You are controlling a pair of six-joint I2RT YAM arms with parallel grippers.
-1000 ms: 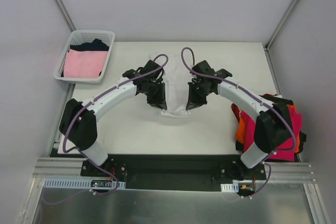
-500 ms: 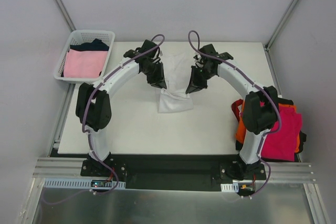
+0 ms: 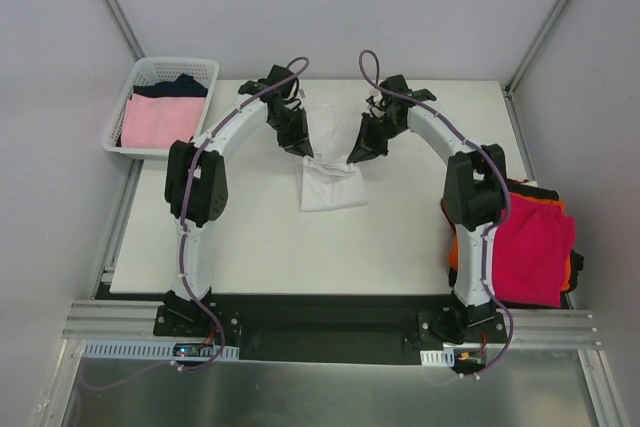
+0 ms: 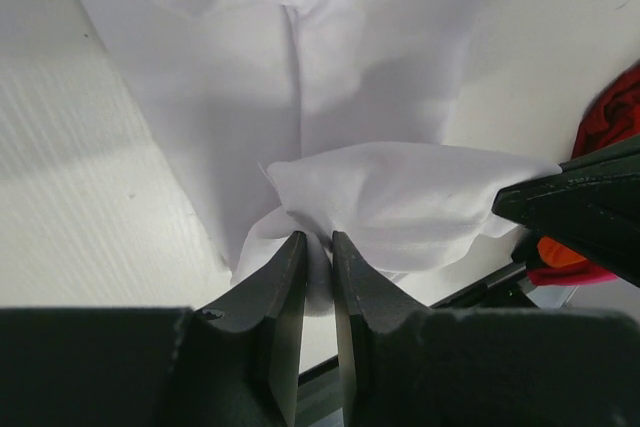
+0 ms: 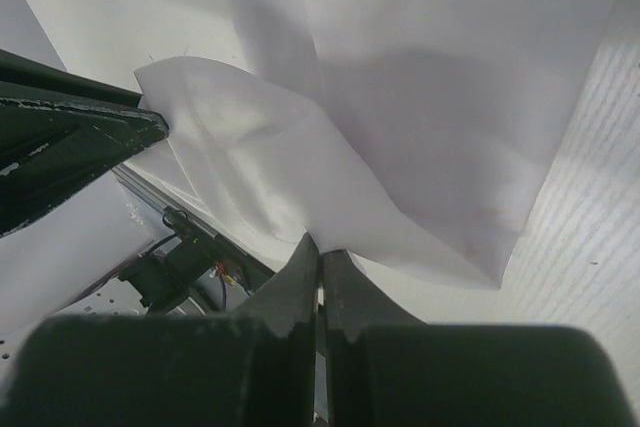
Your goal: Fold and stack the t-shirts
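There's the white t-shirt [image 3: 330,187] mid-table [image 3: 250,237], smooth and part-folded, one edge lifted in a soft drape. The left gripper [image 4: 318,239] and the right gripper [image 5: 320,249] are each pinched tight on that raised edge.

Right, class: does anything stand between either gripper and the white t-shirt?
Nothing visible does. The left gripper and the right gripper are each shut on the white t-shirt, its cloth pinched directly in their jaws.

Both arms stretched forward; left hand [image 3: 304,152], right hand [image 3: 353,157] clamped
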